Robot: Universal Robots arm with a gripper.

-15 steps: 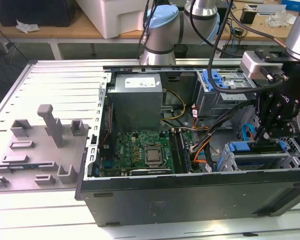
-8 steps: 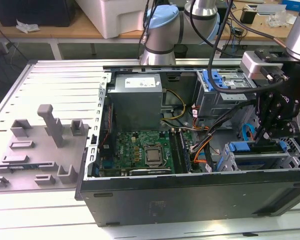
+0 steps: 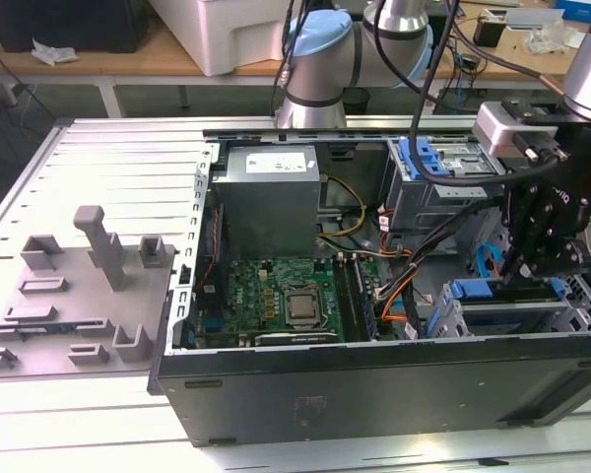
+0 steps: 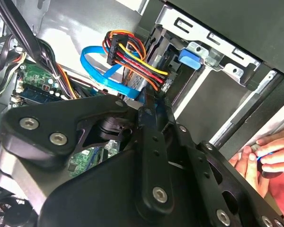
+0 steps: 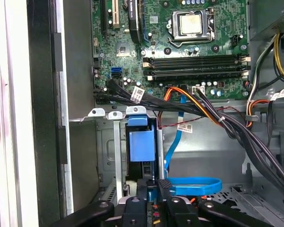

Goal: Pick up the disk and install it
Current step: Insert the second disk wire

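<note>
Black claw is sitting nearest the lens in the first wrist view, narrowed on the disk, which is standing on edge inside the drive cage of the open computer case, at the exterior view's right, beside a looping blue cable.

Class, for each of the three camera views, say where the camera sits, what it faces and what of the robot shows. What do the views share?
Exterior view: off the arm, above, looking down into the open computer case; the arm and gripper work at this view's right.
First wrist view: on the arm, facing the motherboard and drive cage; gripper links show.
Second wrist view: on the arm, behind the gripper, facing cables; a person's hand shows.
Shared: the blue cable.
</note>
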